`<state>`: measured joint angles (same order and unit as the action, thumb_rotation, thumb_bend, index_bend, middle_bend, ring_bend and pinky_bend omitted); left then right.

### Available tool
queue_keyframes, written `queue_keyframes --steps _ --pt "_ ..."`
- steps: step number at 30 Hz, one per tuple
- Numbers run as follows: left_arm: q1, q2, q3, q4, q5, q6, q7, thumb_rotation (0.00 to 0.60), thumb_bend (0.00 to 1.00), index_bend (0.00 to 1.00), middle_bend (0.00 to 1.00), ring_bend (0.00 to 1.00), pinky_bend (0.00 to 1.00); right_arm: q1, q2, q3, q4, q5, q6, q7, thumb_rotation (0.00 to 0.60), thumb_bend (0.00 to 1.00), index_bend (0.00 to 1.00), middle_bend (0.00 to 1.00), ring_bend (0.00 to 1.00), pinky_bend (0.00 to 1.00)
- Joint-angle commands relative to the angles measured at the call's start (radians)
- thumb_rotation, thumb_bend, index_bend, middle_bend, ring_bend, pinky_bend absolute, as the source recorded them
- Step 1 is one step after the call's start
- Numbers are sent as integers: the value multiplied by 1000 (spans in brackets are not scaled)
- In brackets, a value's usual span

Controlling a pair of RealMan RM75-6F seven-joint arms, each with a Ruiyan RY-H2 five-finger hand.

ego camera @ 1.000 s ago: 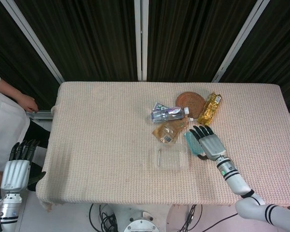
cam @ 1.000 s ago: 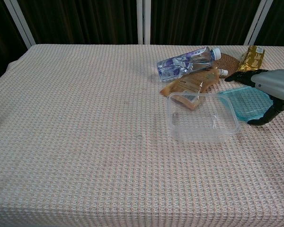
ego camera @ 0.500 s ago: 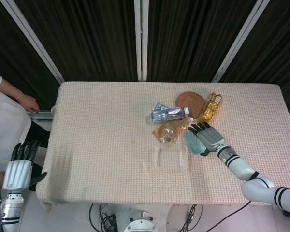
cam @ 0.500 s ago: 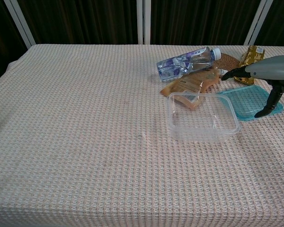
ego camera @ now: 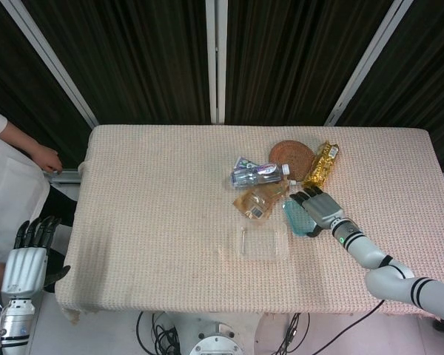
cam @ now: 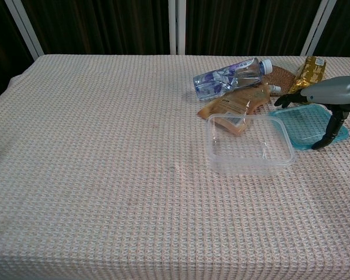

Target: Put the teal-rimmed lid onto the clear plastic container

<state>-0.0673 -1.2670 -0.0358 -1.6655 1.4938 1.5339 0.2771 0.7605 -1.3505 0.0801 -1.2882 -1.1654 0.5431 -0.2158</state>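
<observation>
The clear plastic container (ego camera: 263,242) (cam: 249,144) stands empty and upright on the table, right of centre. Just to its right lies the teal-rimmed lid (ego camera: 293,217) (cam: 303,123), its left edge close to the container's rim. My right hand (ego camera: 318,208) (cam: 325,94) spans the lid from above: its fingers reach past the far edge and the thumb presses the near edge. My left hand (ego camera: 28,255) hangs off the table's near left corner, fingers apart and holding nothing.
A water bottle (ego camera: 257,173) (cam: 230,76) lies behind the container, with a brown snack pouch (ego camera: 259,201) (cam: 233,105) touching its far rim. A woven coaster (ego camera: 290,157) and a gold packet (ego camera: 320,165) (cam: 311,70) sit further back. A person (ego camera: 7,177) stands at the left.
My right hand shifted slightly over the lid. The left hand stayed put.
</observation>
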Motion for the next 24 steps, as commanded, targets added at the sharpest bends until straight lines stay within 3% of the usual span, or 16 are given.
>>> queue_keyframes --steps 1,7,13,24 --pt "0 1 -1 -2 0 1 3 600 0 108 66 0 0 -4 5 -11 4 -15 6 20 600 35 0 107 0 0" --pt "0 2 0 -5 2 0 7 600 0 108 66 0 0 -9 3 -24 23 -25 12 45 600 35 0 130 0 0" --pt "1 2 -1 -7 4 2 7 600 0 108 66 0 0 -23 10 -19 9 -58 64 82 600 35 0 318 0 0" --pt "-4 -2 -2 16 13 -3 -20 600 0 108 66 0 0 -114 220 -9 -333 -75 244 111 600 37 0 399 0 0"
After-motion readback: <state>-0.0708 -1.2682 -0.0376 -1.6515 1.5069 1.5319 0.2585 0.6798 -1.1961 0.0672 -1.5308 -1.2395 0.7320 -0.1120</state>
